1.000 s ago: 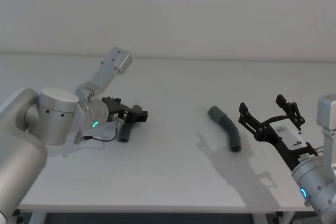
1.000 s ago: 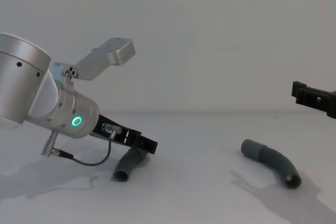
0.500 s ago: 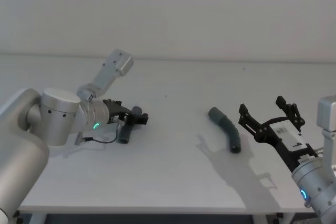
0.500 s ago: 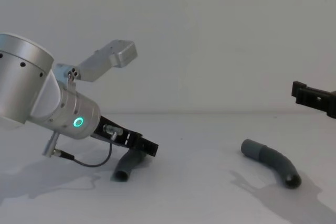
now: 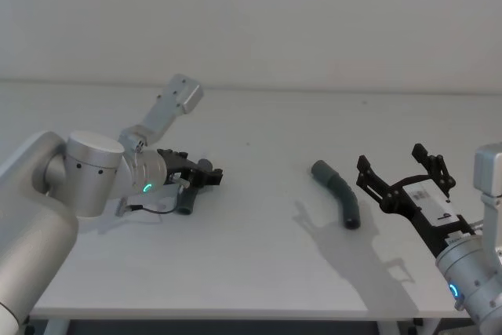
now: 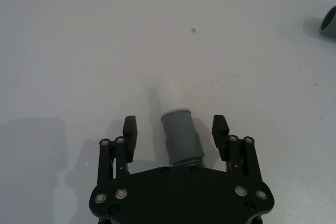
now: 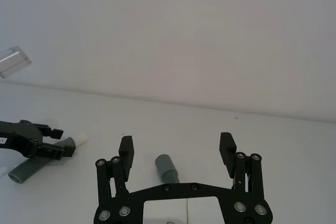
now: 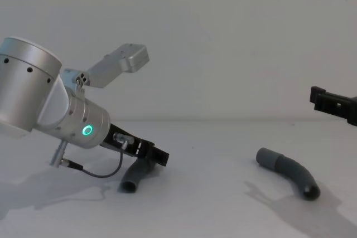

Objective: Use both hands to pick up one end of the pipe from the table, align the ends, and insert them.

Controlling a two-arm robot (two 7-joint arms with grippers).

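Where the left hose piece (image 6: pixel 180 135) lies on the white table (image 5: pixel 259 264), the left gripper (image 5: pixel 205 176) sits low over it with its jaws parted. In the left wrist view its two black fingers (image 6: pixel 130 125) stand on either side of that piece, with a clear gap on each side and no contact, so nothing is gripped. This piece is short, curved and dark grey. It has a smooth grey cuff (image 6: pixel 177 121) between the fingers, a narrow whitish tip (image 6: pixel 169 94) poking out beyond them, and ribbing that begins just behind the cuff. In the chest view its other end points out from under the gripper, showing a dark round mouth. A green ring light (image 8: pixel 86 131) glows on the silver arm just behind the left hose piece. Well apart from the left hose piece, toward the robot's right, the right hose piece (image 5: pixel 339 191) lies flat on the table. It is also dark grey, ribbed and bent, with a wider smooth sleeve at its far end and an open mouth at its near end. Farther still from the left hose piece, beyond the right one, the right gripper (image 5: pixel 391 156) hangs above the table with its jaws spread wide and holds nothing.
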